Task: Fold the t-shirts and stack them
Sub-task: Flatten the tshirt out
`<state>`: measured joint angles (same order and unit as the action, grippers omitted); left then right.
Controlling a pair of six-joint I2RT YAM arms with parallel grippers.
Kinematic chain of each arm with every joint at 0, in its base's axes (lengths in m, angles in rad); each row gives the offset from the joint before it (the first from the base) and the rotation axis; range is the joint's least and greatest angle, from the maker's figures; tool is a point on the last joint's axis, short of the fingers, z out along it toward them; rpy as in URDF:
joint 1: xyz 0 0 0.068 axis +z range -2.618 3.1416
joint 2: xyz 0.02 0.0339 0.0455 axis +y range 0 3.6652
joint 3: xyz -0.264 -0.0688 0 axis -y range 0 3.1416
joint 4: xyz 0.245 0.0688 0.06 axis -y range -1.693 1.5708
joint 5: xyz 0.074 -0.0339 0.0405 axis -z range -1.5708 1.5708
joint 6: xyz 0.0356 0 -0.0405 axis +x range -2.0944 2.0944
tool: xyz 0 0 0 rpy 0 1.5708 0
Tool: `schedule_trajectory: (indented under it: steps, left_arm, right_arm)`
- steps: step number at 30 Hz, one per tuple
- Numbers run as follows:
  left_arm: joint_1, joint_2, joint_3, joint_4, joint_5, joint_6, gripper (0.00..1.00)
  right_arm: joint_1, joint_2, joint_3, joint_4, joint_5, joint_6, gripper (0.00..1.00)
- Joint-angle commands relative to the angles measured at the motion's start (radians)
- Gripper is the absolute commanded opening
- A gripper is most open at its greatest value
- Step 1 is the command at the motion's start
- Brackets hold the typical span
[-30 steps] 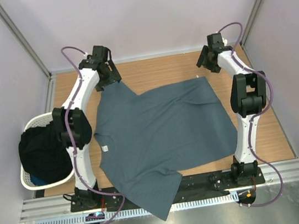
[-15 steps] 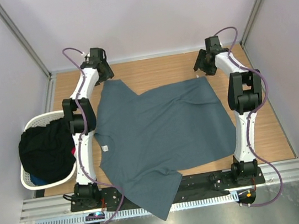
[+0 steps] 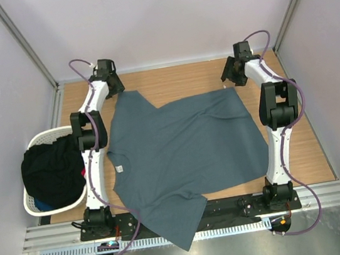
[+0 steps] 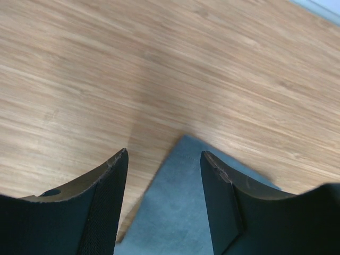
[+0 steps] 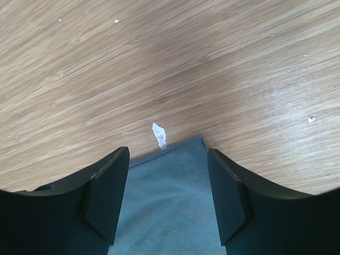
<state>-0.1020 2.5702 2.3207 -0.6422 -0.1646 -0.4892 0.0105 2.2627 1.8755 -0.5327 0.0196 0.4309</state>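
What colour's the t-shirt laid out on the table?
The t-shirt is plain slate blue-grey, no print. Best seen in the top external view.

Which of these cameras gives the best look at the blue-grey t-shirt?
The top view: the whole t-shirt is seen spread on the table, neck label included. Each wrist view shows only one corner of it against bare wood.

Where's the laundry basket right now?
In the top view, the white laundry basket sits at the left edge, beside the left arm, full of dark clothes.
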Motion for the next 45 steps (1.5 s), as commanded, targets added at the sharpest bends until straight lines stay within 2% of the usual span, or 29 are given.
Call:
schedule_trajectory:
  steps: [1,14,20,24,26,27,28,39,45]
  left_arm:
    - [0.004,0.018,0.052,0.058,0.062,0.004,0.57]
    - [0.004,0.059,0.063,0.064,0.115,-0.025,0.47]
    - [0.004,0.065,0.071,0.065,0.123,-0.029,0.34]
    - [0.004,0.068,0.075,0.068,0.125,-0.031,0.17]
    - [0.005,0.065,0.077,0.067,0.123,-0.028,0.13]
    - [0.007,0.065,0.075,0.065,0.120,-0.020,0.03]
    - [0.007,0.062,0.075,0.064,0.114,-0.019,0.00]
    - [0.033,-0.061,0.011,0.075,0.039,-0.005,0.00]
    - [0.033,-0.116,-0.069,0.090,0.033,0.000,0.00]
  right_arm:
    - [0.002,-0.025,0.036,-0.010,0.034,-0.026,0.66]
    - [0.002,0.001,0.057,-0.029,0.045,-0.017,0.67]
    - [0.002,0.003,0.066,-0.041,0.075,-0.012,0.67]
    - [0.002,0.020,0.092,-0.061,0.092,0.008,0.67]
    - [0.002,0.029,0.103,-0.066,0.092,0.012,0.66]
    - [0.003,0.035,0.111,-0.067,0.092,0.011,0.67]
    - [0.002,0.040,0.117,-0.070,0.094,0.014,0.67]
    - [0.003,0.100,0.178,-0.092,0.108,0.014,0.66]
    - [0.003,0.067,0.120,-0.096,0.071,0.046,0.64]
